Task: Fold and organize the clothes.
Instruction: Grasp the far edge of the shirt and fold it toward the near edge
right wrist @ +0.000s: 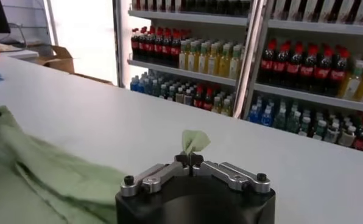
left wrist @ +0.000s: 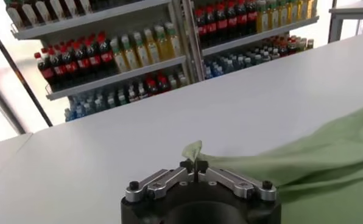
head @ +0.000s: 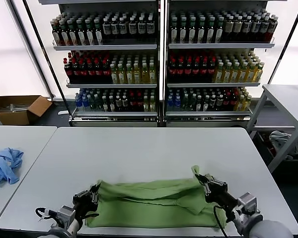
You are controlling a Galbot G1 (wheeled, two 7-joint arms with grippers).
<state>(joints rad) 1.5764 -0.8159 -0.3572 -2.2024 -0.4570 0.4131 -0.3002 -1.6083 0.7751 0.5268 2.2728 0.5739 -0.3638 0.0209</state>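
The light green shirt lies folded into a long band near the front edge of the grey table. My left gripper is shut on the shirt's left corner; in the left wrist view the gripper pinches a tip of green cloth. My right gripper is shut on the shirt's right corner, which sticks up; in the right wrist view the gripper holds a small green flap. Collar, buttons and logo are hidden in the folds.
A light blue garment lies on the neighbouring table at the left. Shelves of bottles stand behind the table. A cardboard box sits on the floor at the far left. Another table is at the right.
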